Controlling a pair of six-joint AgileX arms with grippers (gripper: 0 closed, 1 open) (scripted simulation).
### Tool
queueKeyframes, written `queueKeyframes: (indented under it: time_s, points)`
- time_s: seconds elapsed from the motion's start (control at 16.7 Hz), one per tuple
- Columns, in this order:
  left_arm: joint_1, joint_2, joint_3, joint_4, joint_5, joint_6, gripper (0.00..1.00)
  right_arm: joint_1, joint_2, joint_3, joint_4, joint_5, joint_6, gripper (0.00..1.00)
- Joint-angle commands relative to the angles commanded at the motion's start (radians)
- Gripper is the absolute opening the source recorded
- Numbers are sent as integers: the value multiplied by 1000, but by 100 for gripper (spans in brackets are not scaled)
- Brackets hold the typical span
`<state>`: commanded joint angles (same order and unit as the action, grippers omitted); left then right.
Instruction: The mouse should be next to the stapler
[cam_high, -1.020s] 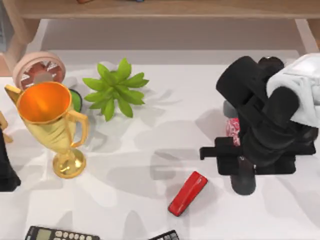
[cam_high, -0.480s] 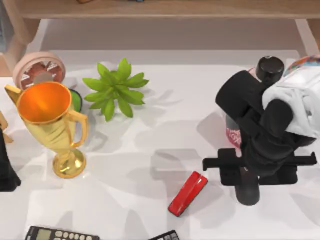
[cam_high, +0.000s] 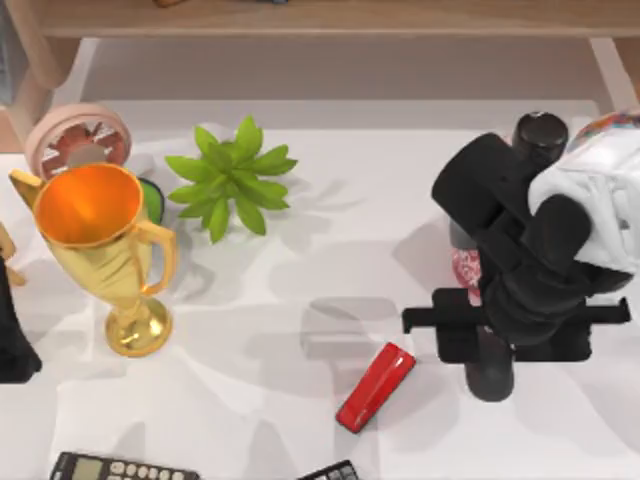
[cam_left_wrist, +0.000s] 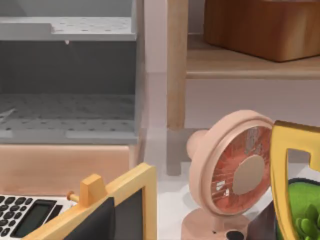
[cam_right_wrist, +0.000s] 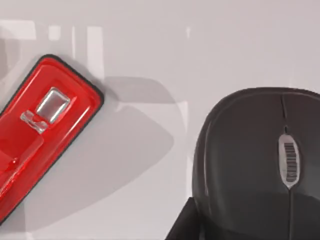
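The red stapler (cam_high: 376, 386) lies slanted on the white table (cam_high: 300, 300) near the front middle. My right gripper (cam_high: 489, 362) hangs just to its right, shut on the black mouse (cam_high: 490, 385), which casts a shadow on the table beneath it. In the right wrist view the mouse (cam_right_wrist: 260, 165) sits a short gap from the stapler's rounded end (cam_right_wrist: 47, 130), with one dark finger (cam_right_wrist: 184, 226) against the mouse's side. My left arm (cam_high: 12, 340) is parked at the table's left edge.
A gold trophy (cam_high: 100, 240), a pink fan (cam_high: 78, 140) and a green plant (cam_high: 232, 178) stand at the back left. A pink-red bottle (cam_high: 466, 262) is partly hidden under my right arm. A calculator (cam_high: 120, 468) lies at the front edge, and a wooden shelf (cam_high: 320, 18) runs along the back.
My right gripper carried the mouse toward the front of the table, then came back slightly. The stapler has not moved, nor has the left arm.
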<state>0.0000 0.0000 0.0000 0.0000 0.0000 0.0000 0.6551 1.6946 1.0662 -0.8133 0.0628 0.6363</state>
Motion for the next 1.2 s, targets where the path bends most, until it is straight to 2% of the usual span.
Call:
queueKeyframes:
  time_s: [1.2]
  points:
    - [0,0,0,0,0,0,100,-4,50,-37,39,-2,0,0]
